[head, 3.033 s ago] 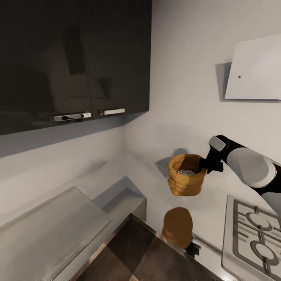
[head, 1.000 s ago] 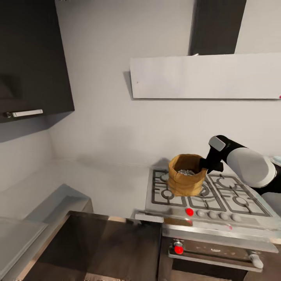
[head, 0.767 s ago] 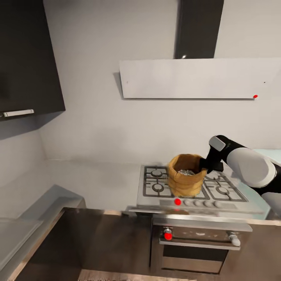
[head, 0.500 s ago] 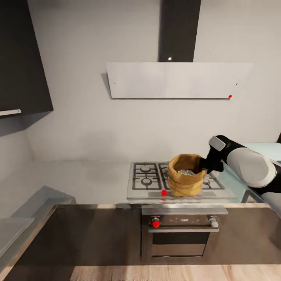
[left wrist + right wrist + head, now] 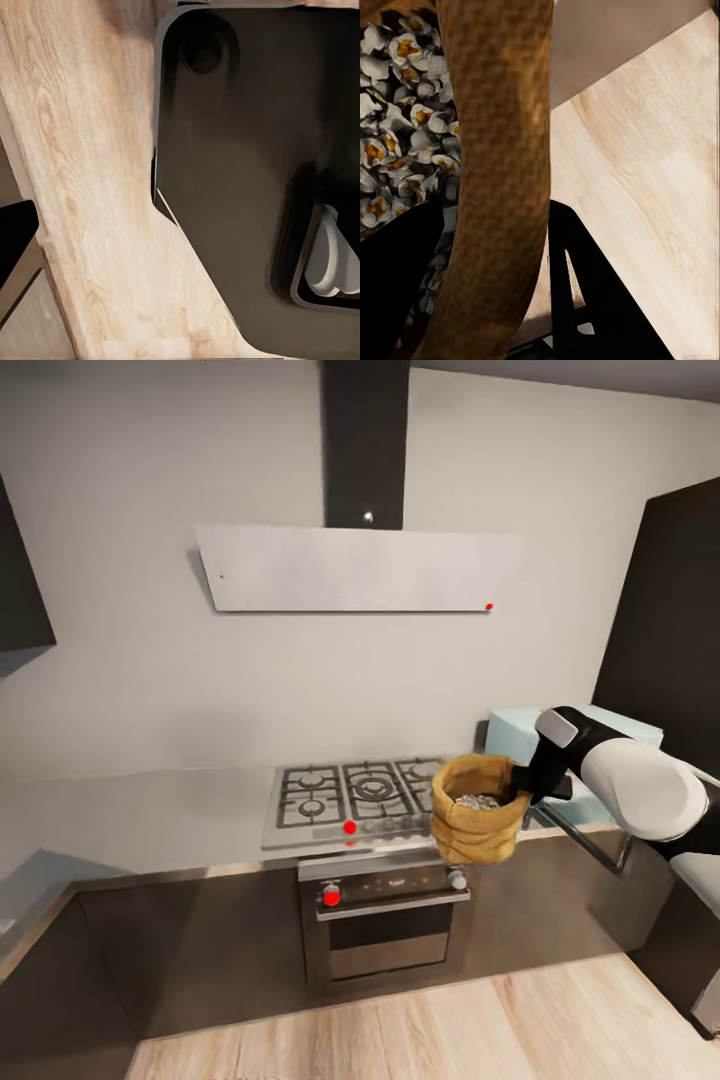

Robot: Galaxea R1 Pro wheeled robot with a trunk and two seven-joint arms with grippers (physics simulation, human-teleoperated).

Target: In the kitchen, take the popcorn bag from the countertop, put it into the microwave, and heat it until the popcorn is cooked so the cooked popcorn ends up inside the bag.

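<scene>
our right gripper [image 5: 520,785] is clamped on the right side of the bag's [image 5: 478,822] rolled rim, carrying it in the air in front of the oven [image 5: 390,915], right of the hob [image 5: 350,795]. we should keep the bag upright and level while we turn toward the microwave [image 5: 520,745], the pale box at the far right on the countertop [image 5: 130,820], so no popcorn [image 5: 475,801] spills. the right forearm reaches in from the right, bent toward the middle.

on the left wrist we see wood floor [image 5: 90,225] and dark robot body; we cannot tell that gripper's state.

on the right wrist, fingers [image 5: 585,292] straddle the bag's rim [image 5: 495,172], one inside against the popcorn [image 5: 397,157], one outside.
</scene>
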